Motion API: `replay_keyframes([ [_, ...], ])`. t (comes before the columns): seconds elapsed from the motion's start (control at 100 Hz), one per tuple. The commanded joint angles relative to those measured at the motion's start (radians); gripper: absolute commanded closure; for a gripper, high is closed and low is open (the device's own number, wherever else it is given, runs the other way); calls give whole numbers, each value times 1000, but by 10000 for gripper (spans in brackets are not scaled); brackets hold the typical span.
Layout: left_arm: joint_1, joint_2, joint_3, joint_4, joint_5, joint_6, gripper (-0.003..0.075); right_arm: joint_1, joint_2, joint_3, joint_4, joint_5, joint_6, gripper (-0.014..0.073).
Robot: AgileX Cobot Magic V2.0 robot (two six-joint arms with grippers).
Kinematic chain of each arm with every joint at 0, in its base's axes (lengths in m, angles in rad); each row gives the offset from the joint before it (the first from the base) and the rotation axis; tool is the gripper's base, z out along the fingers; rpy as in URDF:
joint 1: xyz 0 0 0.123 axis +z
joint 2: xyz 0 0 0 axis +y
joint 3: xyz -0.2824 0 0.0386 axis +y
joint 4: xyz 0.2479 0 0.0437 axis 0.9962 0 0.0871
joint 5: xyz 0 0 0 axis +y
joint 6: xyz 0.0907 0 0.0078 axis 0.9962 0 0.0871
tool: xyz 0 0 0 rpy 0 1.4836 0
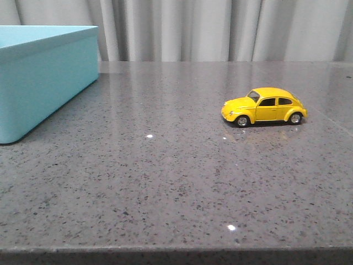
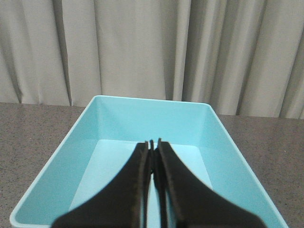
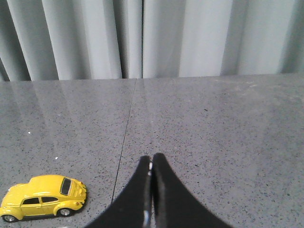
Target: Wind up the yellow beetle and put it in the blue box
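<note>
Grey speckled stone makes up the tabletop (image 1: 165, 182), glossy enough to carry small white glints of light, with its front edge nearest the front camera. Farther in, on the right half of the table, the yellow beetle (image 1: 264, 106) stands on all four wheels, side-on with its nose pointing left, and throws a faint reflection on the polish. On the left, the blue box (image 1: 47, 77) sits on the same surface, well apart from the car, its open top only partly in the front view. Behind the table's far edge hangs a pale grey pleated curtain (image 1: 220, 27).

From the left wrist, the left gripper (image 2: 153, 145) has its dark fingers pressed together with nothing between them, hovering over the open interior of the blue box (image 2: 118, 118). From the right wrist, the right gripper (image 3: 151, 160) is likewise closed on nothing, poised above bare stone where a thin seam (image 3: 124, 137) runs away toward the curtain; the yellow beetle (image 3: 43, 197) stands off to one side, untouched.
</note>
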Motion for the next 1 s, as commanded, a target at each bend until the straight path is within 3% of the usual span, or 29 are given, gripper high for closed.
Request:
replay_keyframes([
  [0.0, 5, 42, -52, -7, -88, -8, 739, 0, 86, -85, -1, -38, -5, 652],
  [0.35, 5, 69, -70, -7, -112, -8, 739, 147, 399, -332, 0, 176, -14, 634],
  [0.48, 5, 69, -70, -7, -114, -8, 739, 222, 506, -407, 0, 206, -14, 505],
  [0.6, 5, 69, -70, -7, -114, -8, 739, 284, 602, -471, 4, 245, -14, 311],
  [0.71, 5, 69, -70, -7, -114, -8, 739, 310, 685, -534, 44, 302, -14, 195],
  [0.99, 5, 69, -70, -7, -114, -8, 739, 310, 895, -709, 138, 516, -14, 169],
])
